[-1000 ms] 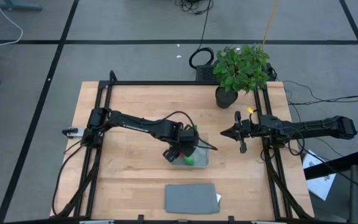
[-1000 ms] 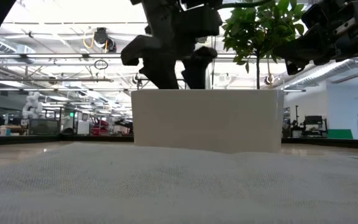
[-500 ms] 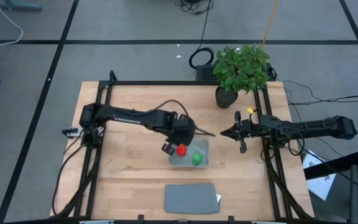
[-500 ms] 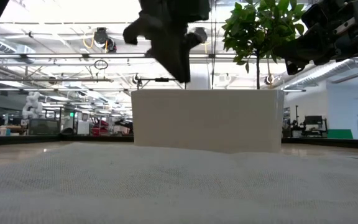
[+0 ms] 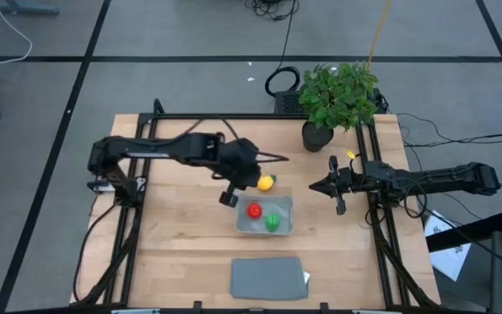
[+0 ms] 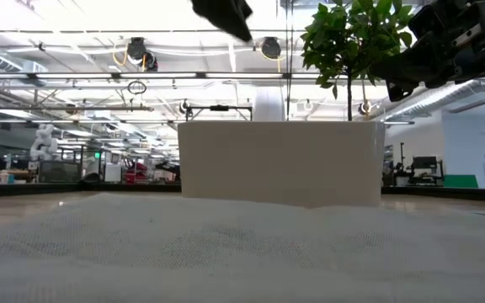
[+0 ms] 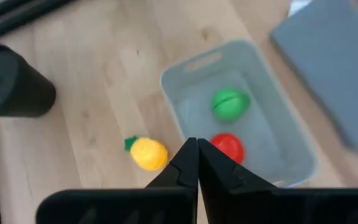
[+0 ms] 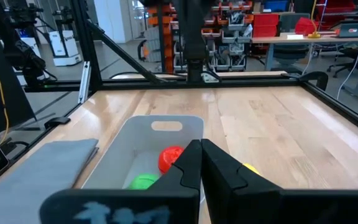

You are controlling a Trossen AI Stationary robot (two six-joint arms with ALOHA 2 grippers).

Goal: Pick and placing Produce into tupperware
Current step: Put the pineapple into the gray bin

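The clear tupperware (image 5: 264, 215) stands on the wooden table with the red round piece (image 5: 254, 210) and the green round piece (image 5: 273, 221) lying on its floor. The yellow piece with a green tip (image 5: 267, 183) lies on the table just beyond the tupperware's far wall. My left gripper (image 5: 232, 194) hangs shut and empty, high above the table at the tupperware's far-left corner; the left wrist view shows its fingertips (image 7: 194, 150) closed over the gap between the yellow piece (image 7: 146, 153) and the red piece (image 7: 227, 146). My right gripper (image 5: 321, 186) waits shut to the right of the tupperware.
A folded grey cloth (image 5: 268, 277) lies near the front edge. A potted leafy plant (image 5: 338, 96) stands at the far right corner. A black frame (image 5: 146, 174) runs along the table's sides. Bare wood lies left of the tupperware.
My left gripper has risen from low over the tupperware and drawn back toward the far left, shutting its wide-open fingers on the way. The red piece, hidden under the gripper a second ago, now lies in the tupperware beside the green one.
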